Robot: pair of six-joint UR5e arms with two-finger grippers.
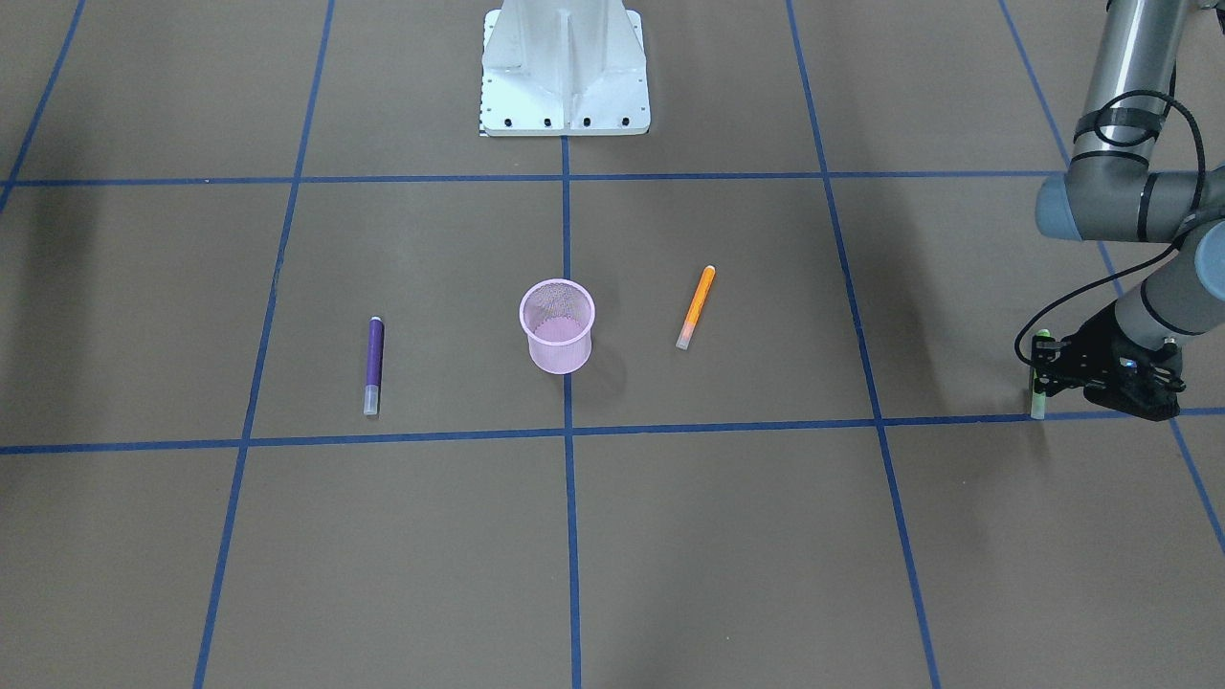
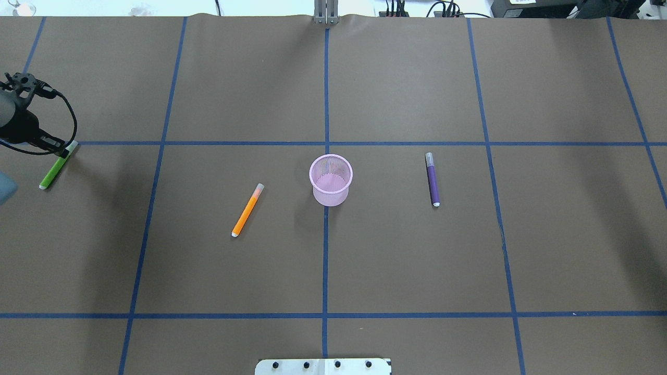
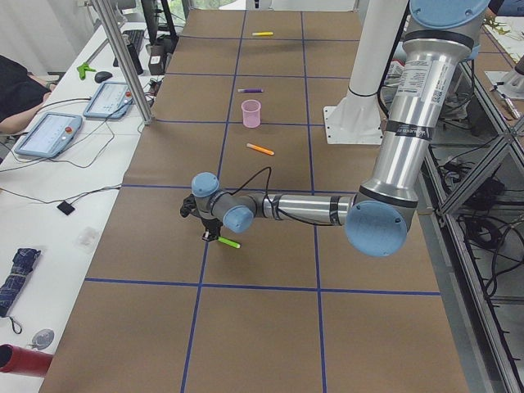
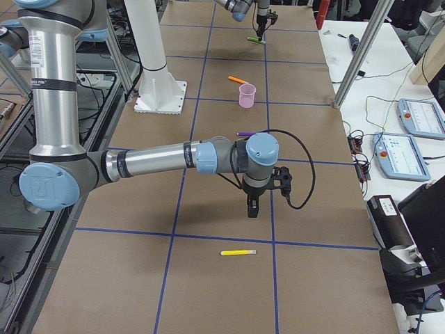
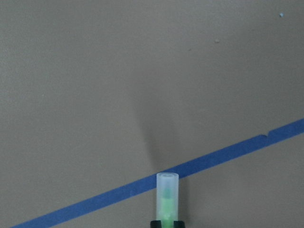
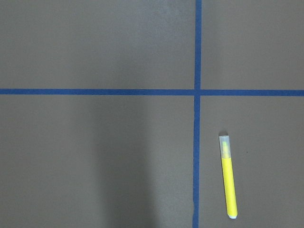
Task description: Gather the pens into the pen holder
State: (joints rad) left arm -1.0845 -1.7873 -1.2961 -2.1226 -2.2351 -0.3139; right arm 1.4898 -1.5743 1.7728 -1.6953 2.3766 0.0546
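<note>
The pink mesh pen holder (image 1: 560, 354) (image 2: 331, 198) stands upright mid-table with no pen in it. The orange pen (image 1: 696, 306) (image 2: 247, 210) and the purple pen (image 1: 373, 366) (image 2: 432, 179) lie flat on either side of it. My left gripper (image 1: 1038, 378) (image 2: 66, 149) is far out at its table end, shut on the green pen (image 2: 54, 172) (image 5: 166, 199) near its cap, low over a blue tape line. The yellow pen (image 6: 228, 178) (image 4: 238, 252) lies at the other end. My right gripper (image 4: 252, 209) hangs near it; I cannot tell whether it is open.
Blue tape lines grid the brown table. The white robot base (image 1: 565, 67) (image 2: 323, 366) stands at the robot-side edge. Tablets (image 3: 49, 133) (image 4: 417, 115) and cables lie on the side bench beyond a metal post (image 3: 123, 57).
</note>
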